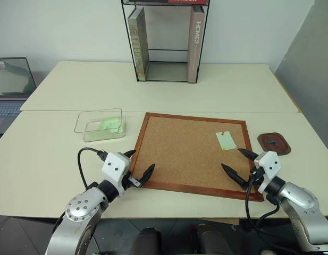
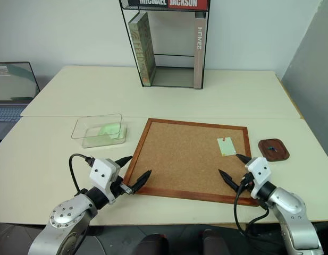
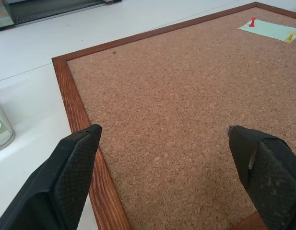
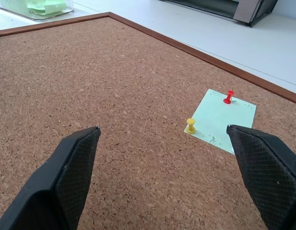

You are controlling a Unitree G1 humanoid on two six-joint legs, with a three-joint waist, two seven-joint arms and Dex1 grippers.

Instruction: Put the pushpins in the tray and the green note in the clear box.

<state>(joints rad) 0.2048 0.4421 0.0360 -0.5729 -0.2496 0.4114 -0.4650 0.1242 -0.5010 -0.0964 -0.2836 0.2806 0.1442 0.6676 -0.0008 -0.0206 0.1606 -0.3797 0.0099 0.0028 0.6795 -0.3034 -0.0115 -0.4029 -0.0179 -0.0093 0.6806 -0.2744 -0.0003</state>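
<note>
Behind the corkboard (image 1: 187, 154) stands a book stand (image 1: 165, 42).

Desk, corkboard, book stand and laptop

We are seeing a wood-framed corkboard (image 1: 187, 153) lying flat on the pale desk (image 1: 57, 154). At the far edge a black wire-framed mesh book stand (image 1: 165, 41) is standing upright, holding books (image 1: 137, 42) at either side. A laptop (image 1: 11, 87) is sitting open off the desk's left side, and a brighter mint-green piece (image 1: 108, 124) is lying left of the corkboard.
</note>
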